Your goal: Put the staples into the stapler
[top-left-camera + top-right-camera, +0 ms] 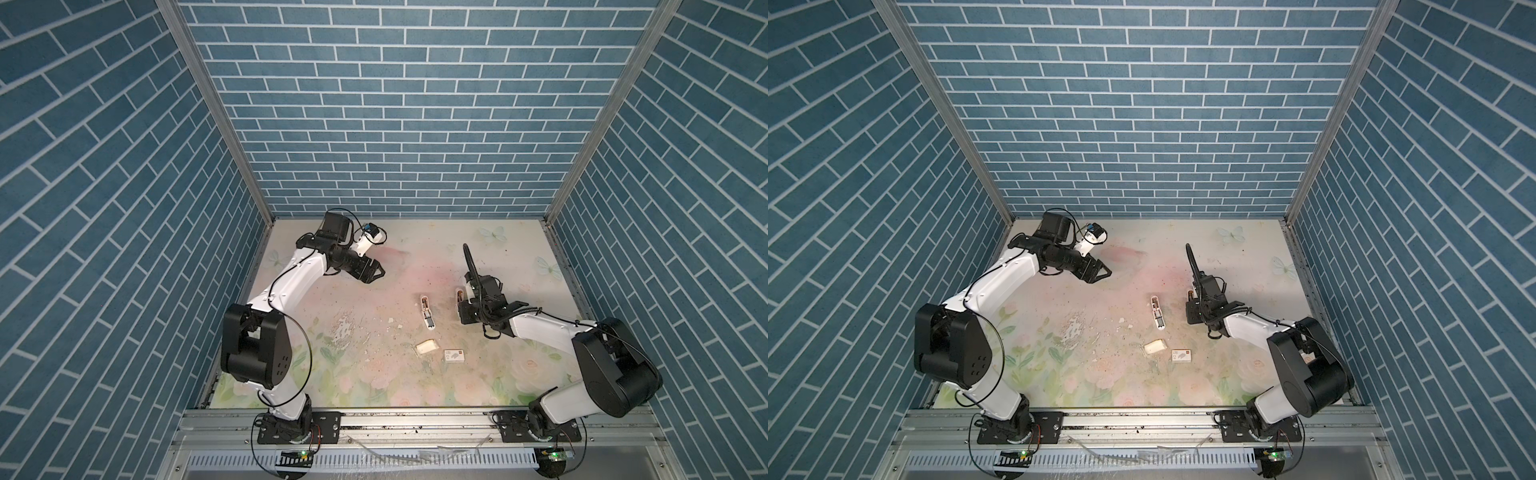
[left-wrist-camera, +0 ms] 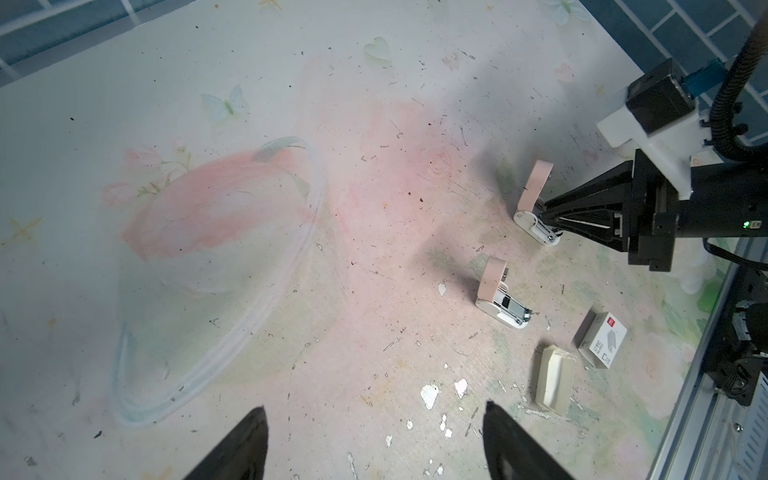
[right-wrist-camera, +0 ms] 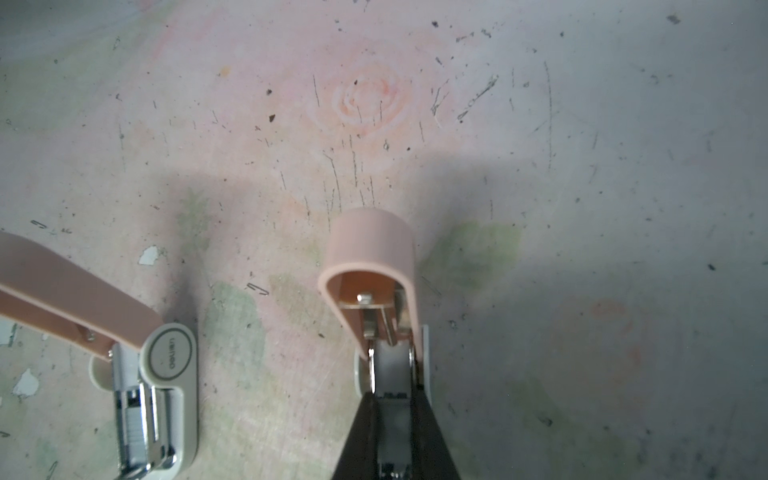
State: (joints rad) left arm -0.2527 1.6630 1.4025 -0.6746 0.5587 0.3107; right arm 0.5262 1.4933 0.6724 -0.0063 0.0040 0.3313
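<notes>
Right wrist view only: right gripper (image 3: 392, 395) fingers nearly together, pinching short silvery-grey staple strip (image 3: 392, 428) in the open channel of pink-lidded white plastic stapler (image 3: 370, 249). Both top views: strip covered, not discernible. Left gripper (image 2: 374, 407) fingers wide apart, only tips in frame.

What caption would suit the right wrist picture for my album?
Right gripper, shut, noses into an open pink-lidded stapler; a second open stapler lies alongside.
</notes>
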